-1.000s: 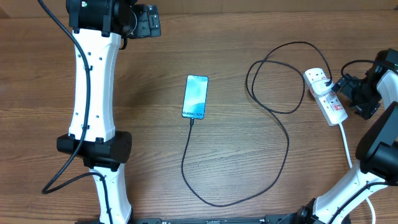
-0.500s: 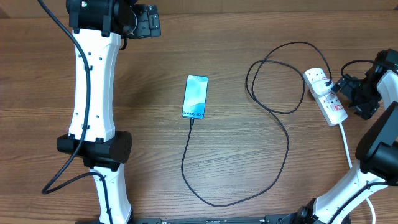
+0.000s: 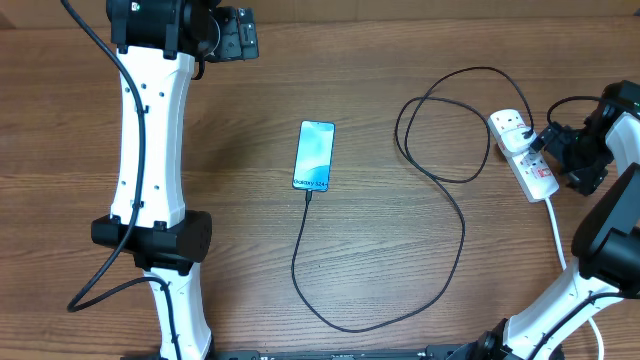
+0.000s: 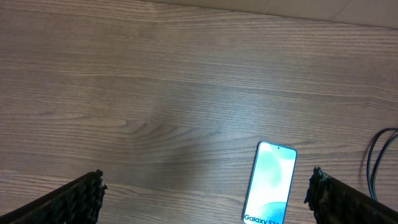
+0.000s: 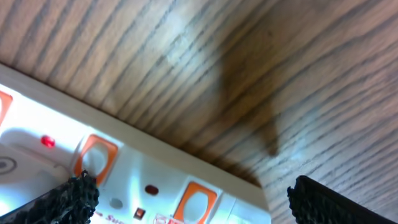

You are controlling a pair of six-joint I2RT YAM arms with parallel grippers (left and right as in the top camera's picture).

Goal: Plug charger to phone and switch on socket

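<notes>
Charger (image 3: pixel 440 215) sits plugged into socket, its cable running to phone; switch step done: right pincer (image 5: pixel 189 186), spread wide, hovers at socket, next moves away; left pincer (image 4: pixel 205 190) wide too.

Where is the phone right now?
The phone lies flat near the middle of the table in the overhead view, with the black cable running from its near short edge; the socket sits far off to its right.
</notes>
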